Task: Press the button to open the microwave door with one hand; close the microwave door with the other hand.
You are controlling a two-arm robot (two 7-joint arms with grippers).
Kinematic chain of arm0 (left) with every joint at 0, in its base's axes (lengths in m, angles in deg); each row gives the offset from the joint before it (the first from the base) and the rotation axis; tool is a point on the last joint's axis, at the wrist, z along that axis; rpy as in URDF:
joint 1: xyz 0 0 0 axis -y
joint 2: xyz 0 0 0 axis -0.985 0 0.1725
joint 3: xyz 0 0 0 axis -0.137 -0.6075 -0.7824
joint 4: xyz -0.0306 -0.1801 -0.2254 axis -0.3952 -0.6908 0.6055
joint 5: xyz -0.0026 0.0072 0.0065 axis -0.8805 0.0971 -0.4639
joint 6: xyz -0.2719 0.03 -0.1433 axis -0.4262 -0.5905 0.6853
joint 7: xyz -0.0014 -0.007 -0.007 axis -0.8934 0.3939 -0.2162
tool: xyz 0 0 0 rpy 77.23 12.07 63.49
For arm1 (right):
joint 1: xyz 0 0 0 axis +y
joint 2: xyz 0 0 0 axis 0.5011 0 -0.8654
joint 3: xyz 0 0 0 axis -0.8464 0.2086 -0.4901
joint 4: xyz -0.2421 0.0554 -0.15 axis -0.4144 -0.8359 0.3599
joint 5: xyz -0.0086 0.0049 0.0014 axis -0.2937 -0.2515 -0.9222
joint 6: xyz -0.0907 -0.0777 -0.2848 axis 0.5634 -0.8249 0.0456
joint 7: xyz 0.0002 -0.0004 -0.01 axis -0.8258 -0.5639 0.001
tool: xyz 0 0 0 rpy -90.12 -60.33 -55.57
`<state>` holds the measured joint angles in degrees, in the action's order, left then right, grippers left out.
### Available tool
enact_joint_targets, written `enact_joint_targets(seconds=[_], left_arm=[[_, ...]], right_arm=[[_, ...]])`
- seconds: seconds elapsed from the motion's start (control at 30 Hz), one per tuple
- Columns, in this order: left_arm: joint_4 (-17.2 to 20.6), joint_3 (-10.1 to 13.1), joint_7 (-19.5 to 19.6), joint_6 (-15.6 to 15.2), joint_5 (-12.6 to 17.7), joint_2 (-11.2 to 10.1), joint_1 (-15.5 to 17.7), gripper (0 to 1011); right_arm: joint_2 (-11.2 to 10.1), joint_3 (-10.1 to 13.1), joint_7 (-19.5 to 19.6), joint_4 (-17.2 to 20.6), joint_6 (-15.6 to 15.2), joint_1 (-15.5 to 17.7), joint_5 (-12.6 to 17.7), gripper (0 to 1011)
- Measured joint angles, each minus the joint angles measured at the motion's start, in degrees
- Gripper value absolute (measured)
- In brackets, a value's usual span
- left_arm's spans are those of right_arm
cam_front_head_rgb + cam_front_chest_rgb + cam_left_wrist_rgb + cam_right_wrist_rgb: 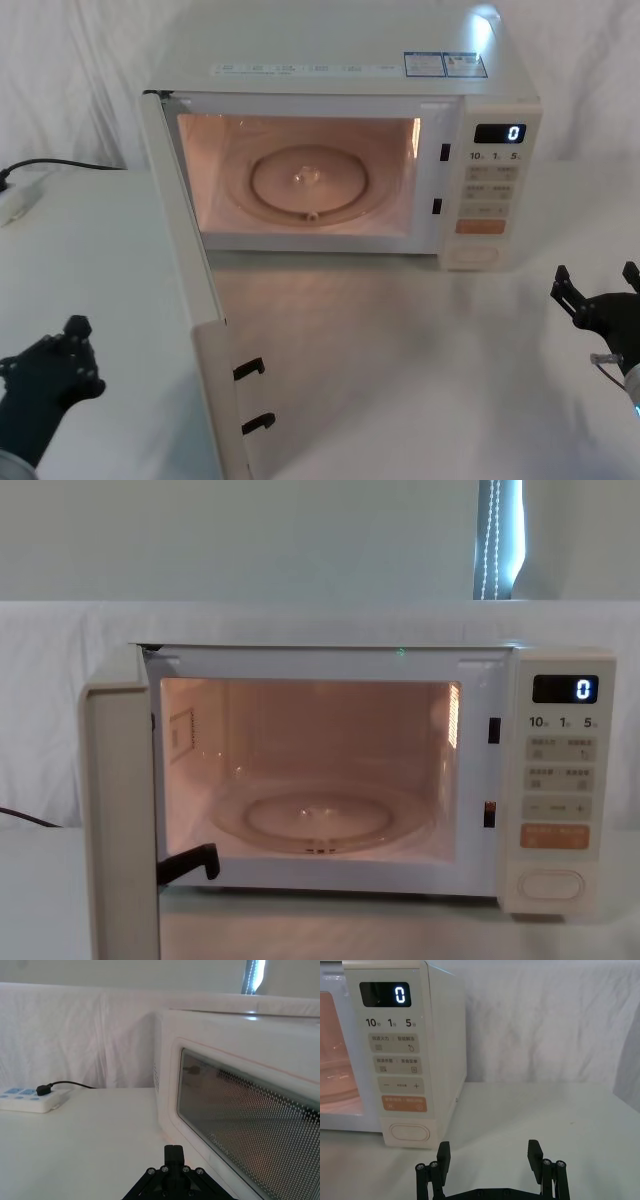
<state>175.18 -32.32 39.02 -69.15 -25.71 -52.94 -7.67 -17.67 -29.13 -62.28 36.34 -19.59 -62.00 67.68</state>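
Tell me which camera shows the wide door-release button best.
The right wrist view: the button sits close and unobstructed below the orange key. Chest view shows it smaller at the panel's bottom; head view shows it small and foreshortened.

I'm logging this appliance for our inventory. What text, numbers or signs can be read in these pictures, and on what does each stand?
"0": lit on the dark display of the cream microwave's control panel.
"10", "1", "5": printed below the display, with a small "秒" after the 10 and "分" after the 1 and the 5.
"−" and "+": on the pale key.
"微波火力", "智能解冻", "微波杀菌", "美食菜单": on the two keys above that one.
The orange rectangular key and the top stickers: too small to read.
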Motion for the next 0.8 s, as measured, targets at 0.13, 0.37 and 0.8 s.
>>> enact_joint_targets(seconds=[0.13, 0.37, 0.8], left_arm=[[2.0, -2.5, 2.5, -1.6, -3.1, -0.8, -1.1, 0], [3.9, -4.3, 6.0, -3.8, -8.6, -2.7, -1.1, 0], [5.7, -2.1, 10.0, -8.2, -14.9, -6.6, 2.9, 0]], right_arm=[[0.0, 0.0, 0.0, 0.0, 0.0, 0.0, 0.0, 1002], [0.0, 0.0, 0.0, 0.0, 0.0, 0.0, 0.0, 1002], [0.0, 0.0, 0.0, 0.0, 0.0, 0.0, 0.0, 1002]])
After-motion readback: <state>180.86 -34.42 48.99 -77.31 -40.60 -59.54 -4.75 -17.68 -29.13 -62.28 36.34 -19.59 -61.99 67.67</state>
